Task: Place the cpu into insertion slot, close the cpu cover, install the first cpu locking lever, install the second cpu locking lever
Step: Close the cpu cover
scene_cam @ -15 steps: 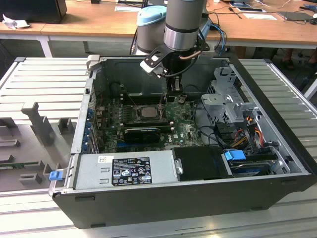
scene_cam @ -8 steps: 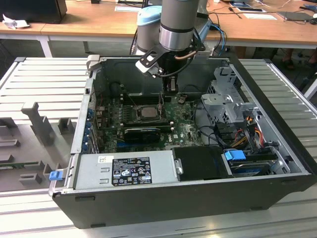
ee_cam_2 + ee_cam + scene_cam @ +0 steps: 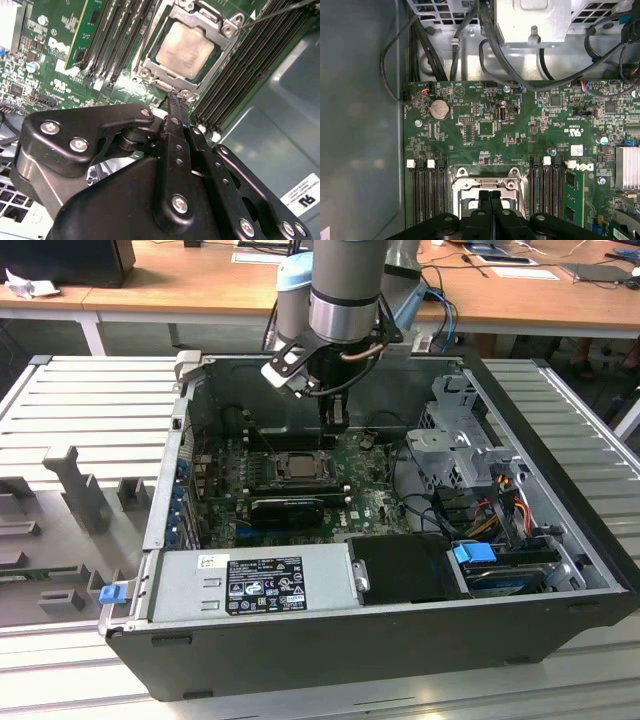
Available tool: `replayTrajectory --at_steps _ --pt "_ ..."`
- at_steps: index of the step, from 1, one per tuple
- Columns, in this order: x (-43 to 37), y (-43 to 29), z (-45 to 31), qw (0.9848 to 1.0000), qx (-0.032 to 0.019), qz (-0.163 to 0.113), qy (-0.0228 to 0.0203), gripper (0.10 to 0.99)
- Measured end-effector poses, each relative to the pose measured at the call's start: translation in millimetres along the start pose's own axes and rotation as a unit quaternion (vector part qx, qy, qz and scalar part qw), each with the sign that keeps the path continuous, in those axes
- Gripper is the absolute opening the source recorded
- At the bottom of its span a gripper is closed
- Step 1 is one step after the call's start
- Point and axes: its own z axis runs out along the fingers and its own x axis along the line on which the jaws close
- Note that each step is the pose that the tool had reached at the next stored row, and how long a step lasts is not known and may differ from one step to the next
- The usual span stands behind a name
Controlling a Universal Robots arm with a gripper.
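Observation:
The cpu [image 3: 186,47], a pale silvery square, lies seated in the insertion slot [image 3: 159,79] on the green board. The metal cpu cover [image 3: 223,49] lies flat around it, framing its top. My gripper [image 3: 175,97] is shut, its two black fingers pressed together with nothing seen between them. Their tips sit right at the socket's edge, by a corner screw. In the exterior view the gripper [image 3: 335,422] hangs just beyond the cpu [image 3: 300,466]. The first wrist view shows the fingertips [image 3: 484,196] over the socket frame [image 3: 485,184]. A thin metal lever rod [image 3: 280,12] angles off one corner.
Long black memory slots [image 3: 250,65] flank the socket on both sides. A black graphics card [image 3: 288,508] lies nearer the case front. A drive cage [image 3: 455,440] and cables [image 3: 500,495] fill the exterior view's right. The grey power supply [image 3: 250,580] spans the front.

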Motion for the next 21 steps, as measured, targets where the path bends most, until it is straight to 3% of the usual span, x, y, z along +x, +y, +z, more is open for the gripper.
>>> replayTrajectory --at_steps 8,21 --pt "-0.8 -5.3 11.1 1.0000 0.0001 -0.007 -0.0001 0.106" --pt "-2.1 -45.0 33.4 0.9998 -0.0007 -0.018 0.0001 0.106"
